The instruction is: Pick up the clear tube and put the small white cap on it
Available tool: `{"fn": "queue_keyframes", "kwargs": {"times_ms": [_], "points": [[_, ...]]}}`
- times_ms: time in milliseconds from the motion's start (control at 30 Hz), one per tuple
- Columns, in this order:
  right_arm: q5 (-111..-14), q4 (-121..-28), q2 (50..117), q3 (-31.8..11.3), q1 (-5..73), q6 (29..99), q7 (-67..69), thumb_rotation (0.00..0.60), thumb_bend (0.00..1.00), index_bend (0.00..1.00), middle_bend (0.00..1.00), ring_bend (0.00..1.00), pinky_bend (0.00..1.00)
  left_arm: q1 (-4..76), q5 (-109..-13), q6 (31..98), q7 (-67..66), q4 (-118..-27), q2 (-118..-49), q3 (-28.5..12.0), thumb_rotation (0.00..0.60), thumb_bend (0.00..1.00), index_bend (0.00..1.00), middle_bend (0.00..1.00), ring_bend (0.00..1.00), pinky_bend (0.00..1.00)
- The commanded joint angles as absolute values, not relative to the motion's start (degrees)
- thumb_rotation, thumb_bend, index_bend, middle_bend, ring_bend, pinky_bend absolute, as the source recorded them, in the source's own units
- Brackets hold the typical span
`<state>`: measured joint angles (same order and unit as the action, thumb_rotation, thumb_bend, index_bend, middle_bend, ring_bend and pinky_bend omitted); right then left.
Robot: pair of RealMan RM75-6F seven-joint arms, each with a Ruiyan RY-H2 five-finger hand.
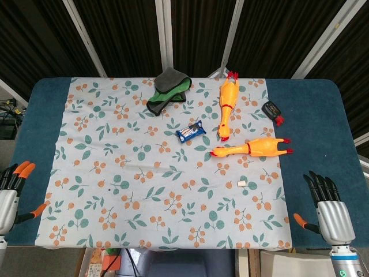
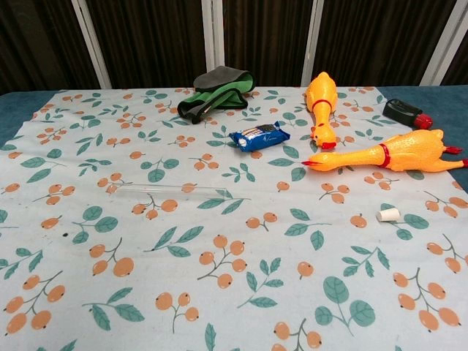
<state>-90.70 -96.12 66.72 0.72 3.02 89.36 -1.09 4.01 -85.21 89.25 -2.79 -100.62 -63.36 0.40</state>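
My left hand [image 1: 10,193] and right hand [image 1: 328,208] are spread wide, holding nothing. The clear tube [image 2: 172,191] and small white cap [image 2: 388,214] lie far from both.

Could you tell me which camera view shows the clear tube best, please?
The chest view: the clear tube lies lengthwise on the floral cloth, its glassy outline readable. In the head view it is only a faint streak, nearly lost in the pattern.

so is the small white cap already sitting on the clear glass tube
No: in the chest view the small white cap lies alone on the floral cloth, well to the right of the clear glass tube, which lies flat on the cloth.
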Motion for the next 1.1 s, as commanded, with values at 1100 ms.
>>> {"fn": "queue_keyframes", "kwargs": {"times_ms": [1100], "points": [[-87.1, -94.3, 74.2, -4.4, 8.1, 83.1, -5.7, 0.600, 0.20, 0.04, 0.00, 0.00, 0.00, 18.6, -71.9, 70.2, -16.7, -100.5, -72.4, -10.6, 0.600, 0.22, 0.12, 0.09, 0.00, 0.00]]}}
